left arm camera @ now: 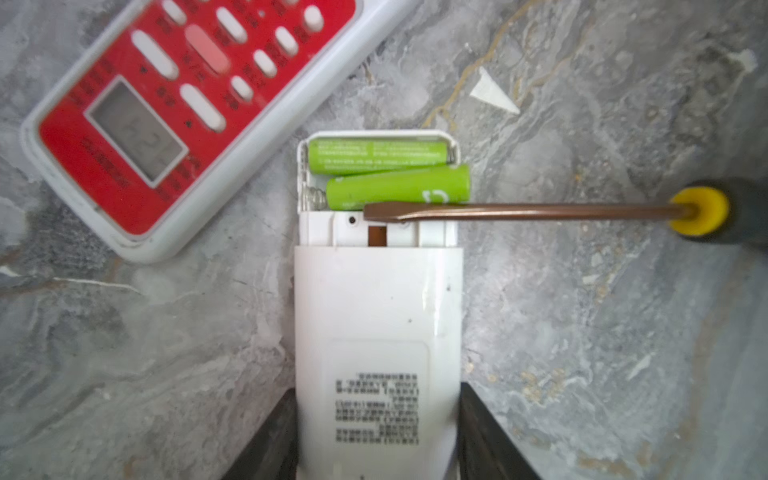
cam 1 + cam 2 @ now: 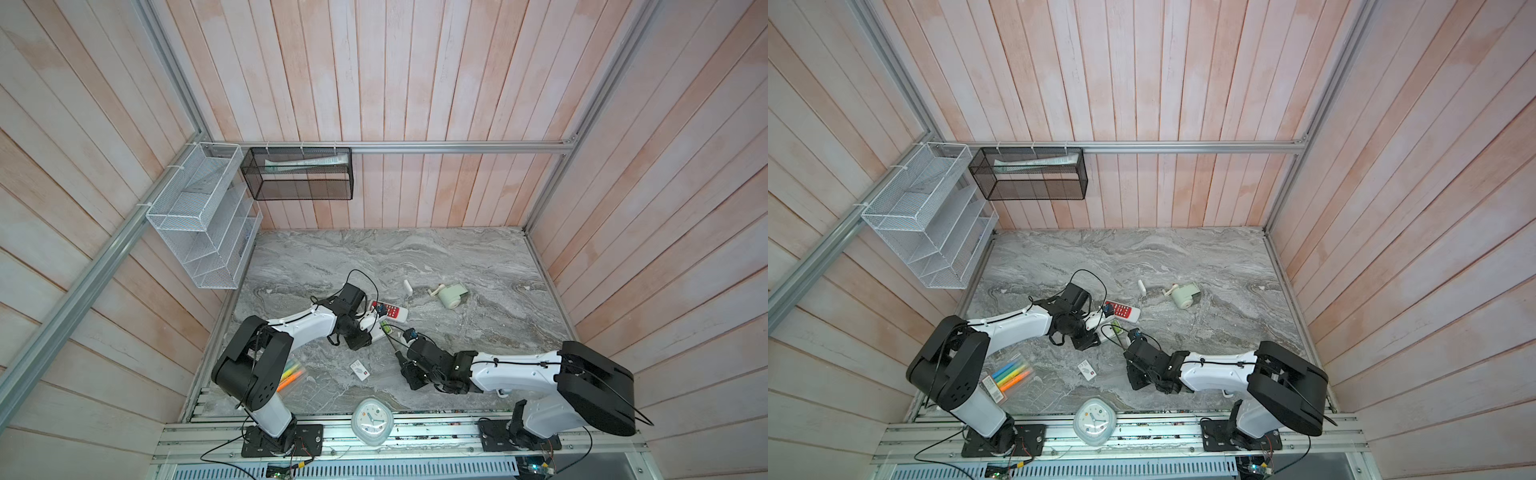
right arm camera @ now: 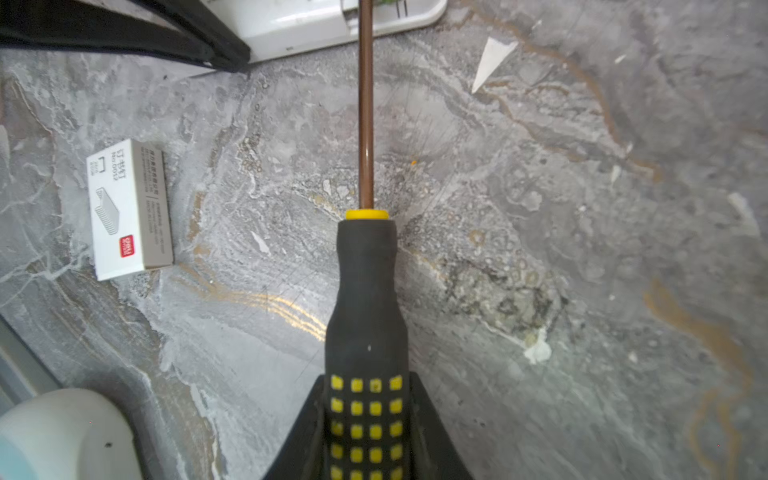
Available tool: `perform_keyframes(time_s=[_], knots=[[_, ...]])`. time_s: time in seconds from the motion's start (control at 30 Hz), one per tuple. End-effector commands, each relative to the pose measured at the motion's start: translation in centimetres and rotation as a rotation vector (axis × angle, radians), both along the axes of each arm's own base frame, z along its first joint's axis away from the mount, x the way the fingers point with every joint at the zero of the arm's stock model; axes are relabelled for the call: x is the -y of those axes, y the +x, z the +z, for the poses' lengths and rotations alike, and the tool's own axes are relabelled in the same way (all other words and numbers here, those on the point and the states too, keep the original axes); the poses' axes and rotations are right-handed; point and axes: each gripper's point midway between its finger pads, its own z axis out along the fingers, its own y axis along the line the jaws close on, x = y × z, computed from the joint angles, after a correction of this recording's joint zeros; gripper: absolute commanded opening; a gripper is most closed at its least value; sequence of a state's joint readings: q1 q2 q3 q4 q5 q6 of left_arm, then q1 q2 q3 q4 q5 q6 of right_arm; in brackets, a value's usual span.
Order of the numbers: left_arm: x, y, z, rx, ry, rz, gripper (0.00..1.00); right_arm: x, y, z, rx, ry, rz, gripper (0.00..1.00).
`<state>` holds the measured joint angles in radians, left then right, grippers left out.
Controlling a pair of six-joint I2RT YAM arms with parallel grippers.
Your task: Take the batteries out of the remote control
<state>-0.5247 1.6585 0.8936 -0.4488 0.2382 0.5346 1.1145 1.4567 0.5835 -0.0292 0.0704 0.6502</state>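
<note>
- Fingers (image 1: 478,436) of the left gripper (image 1: 376,395) pinch the long sides of a white plastic remote control (image 1: 378,316) lying back-up on the grey marble tabletop (image 2: 457,257).
- Its uncovered battery compartment (image 1: 302,178) holds two lime green cylindrical batteries (image 1: 376,156): one flat in its slot, the one nearer the fingers (image 1: 399,187) tilted, one end out over the compartment's rim.
- The right gripper (image 3: 368,432) is clamped on the black, yellow-studded handle of a long flat-blade screwdriver (image 3: 365,291); the brown blade lies alongside the tilted battery, contact not clear.
- Bare marble lies open on the screwdriver's side of the compartment and off its end; on the other side a red-faced white remote control (image 1: 166,104) sits just beside it, a narrow gap between.
- The left wrist view cuts off the held remote's gripped end; in both top views the batteries are a mere green speck.
- A small white staple box (image 3: 129,208) lies near the right gripper, a pale round alarm clock (image 2: 372,419) at the front edge, a clear pack of coloured highlighters (image 2: 1009,374) by the left arm, a pale green hand-crank gadget (image 2: 453,296) well apart toward the back.
</note>
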Motion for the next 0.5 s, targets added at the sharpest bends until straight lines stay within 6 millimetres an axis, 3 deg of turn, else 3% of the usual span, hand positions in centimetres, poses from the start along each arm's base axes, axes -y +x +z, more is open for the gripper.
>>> perform_keyframes(time_s=[0.0,0.47], knots=[[-0.4,-1.1,0.0,-0.026,0.008,-0.018,0.5,1.4,0.5,-0.5,-0.017,-0.053,-0.047,0.0],[-1.0,-0.8,0.6,-0.021,0.056,-0.005,0.5,2.8,1.5,-0.7,-0.011,-0.085,-0.08,0.0]])
